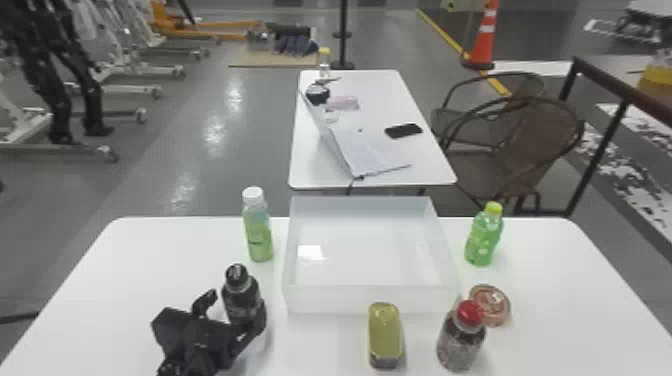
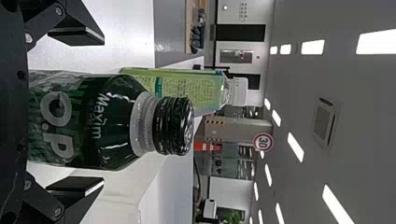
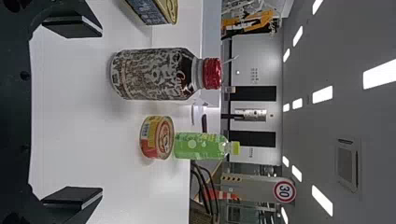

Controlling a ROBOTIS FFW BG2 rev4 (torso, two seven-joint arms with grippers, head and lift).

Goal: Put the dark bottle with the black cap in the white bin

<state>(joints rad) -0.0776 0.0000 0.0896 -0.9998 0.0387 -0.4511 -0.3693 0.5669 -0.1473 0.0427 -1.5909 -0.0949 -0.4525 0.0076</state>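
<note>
the dark bottle (image 1: 242, 300) is being seen upright on the white table (image 1: 140, 270), its black cap (image 1: 236, 276) being pointed up toward the ceiling and its long axis being set vertical. it is being shown outside the white bin (image 1: 345, 301), near the bin's left side, its base being hidden by the left gripper (image 1: 232, 314).

one dark bottle and one bin are being counted. two green bottles are being counted as well: one with a white cap (image 1: 258, 235), being placed left of the bin, and one with a yellow-green cap (image 1: 482, 242), being placed right of it. one red-capped bottle (image 1: 462, 340), one oblong gold tin (image 1: 385, 330) and one round can (image 1: 492, 302) are being added — four bottles and two tins in all on this table. the oblong tin is being set in front of the bin; the round can is being set near the red-capped bottle.

the left gripper is being brought in low from the near edge, left of the bin, its two fingers being spread open — one on each side of the dark bottle, a gap being left at both. the right gripper (image 3: 100, 112) is being aimed toward the red-capped bottle, its fingers being parted wide, nothing being gripped.
</note>
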